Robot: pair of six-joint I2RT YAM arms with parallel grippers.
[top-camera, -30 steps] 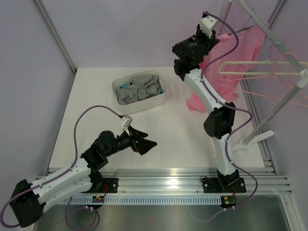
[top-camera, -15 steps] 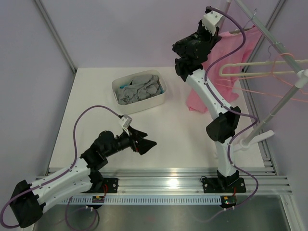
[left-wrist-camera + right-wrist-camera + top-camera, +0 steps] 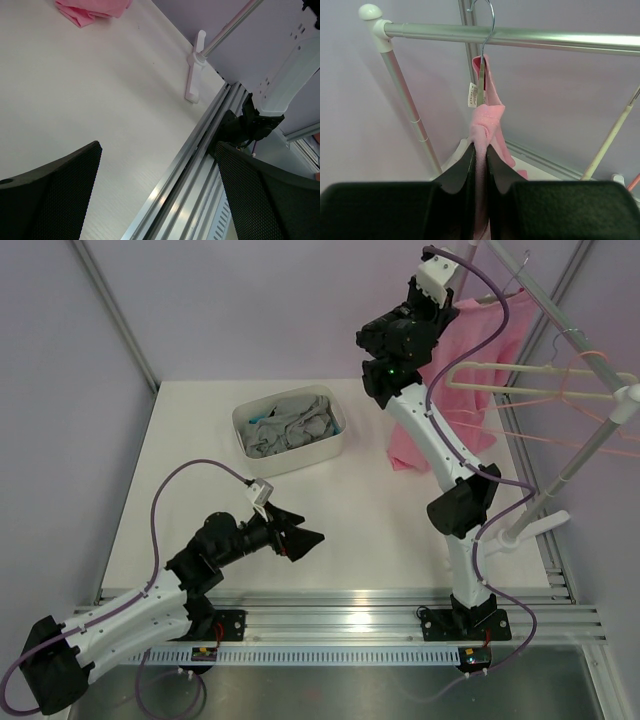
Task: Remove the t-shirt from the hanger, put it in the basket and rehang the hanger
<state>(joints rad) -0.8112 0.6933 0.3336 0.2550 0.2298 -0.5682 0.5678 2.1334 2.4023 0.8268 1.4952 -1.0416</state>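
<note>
The bright pink t-shirt (image 3: 495,335) hangs from the rack rail at the far right, and its hem rests on the table (image 3: 404,454). My right gripper (image 3: 443,312) is raised against it and shut on a bunched fold of the pink fabric (image 3: 487,120). In the right wrist view the gripper (image 3: 480,148) sits just below the hanger's silver hook (image 3: 490,22), which is looped over the rail. The hanger's body is partly hidden inside the t-shirt. My left gripper (image 3: 306,539) is open and empty low over the near table, and it also shows in the left wrist view (image 3: 157,192).
A white tub (image 3: 290,428) of grey clothes stands at the table's back middle. A cream hanger (image 3: 500,380) and a thin pink wire hanger (image 3: 590,358) hang on the rack rail (image 3: 565,315). The rack's foot (image 3: 528,530) stands at the right edge.
My right gripper has risen a little with the pink fabric in it, drawing the t-shirt upward. The cream hanger has shifted slightly. The left arm has not moved.
</note>
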